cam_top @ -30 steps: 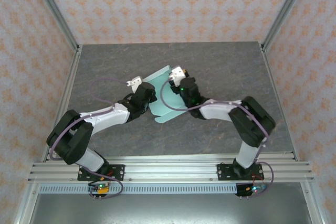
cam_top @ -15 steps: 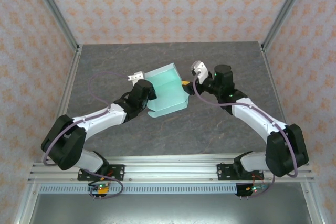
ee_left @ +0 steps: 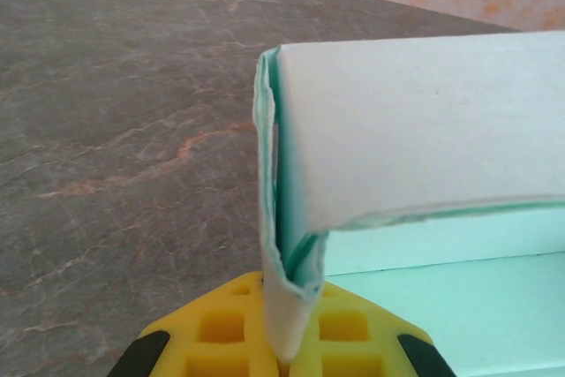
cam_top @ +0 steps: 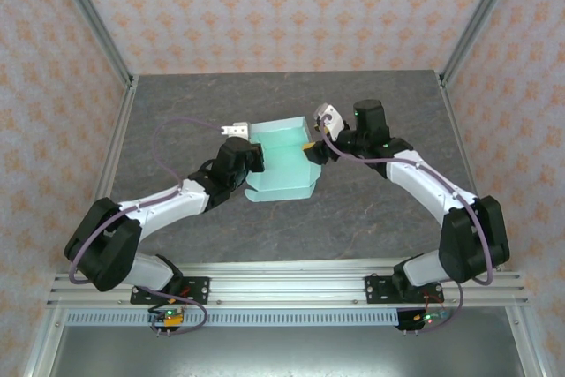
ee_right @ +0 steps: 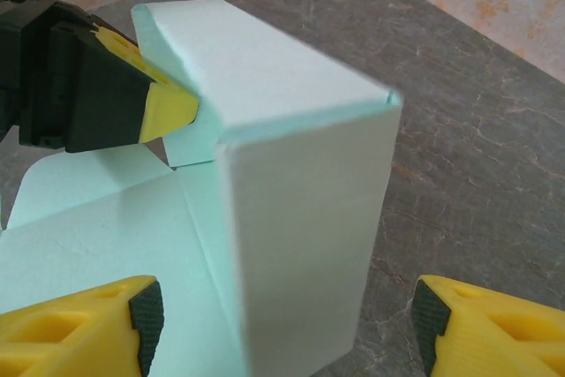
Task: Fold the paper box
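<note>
The paper box (cam_top: 281,169) is held up over the grey tabletop's centre, walls now standing where it lay flatter. At 9 o'clock the left gripper (ee_left: 282,342) stays clamped on one wall; the right gripper (cam_top: 312,146) has backed off to 3 o'clock, jaws apart. Folding looks partway; tabs are in view.
</note>
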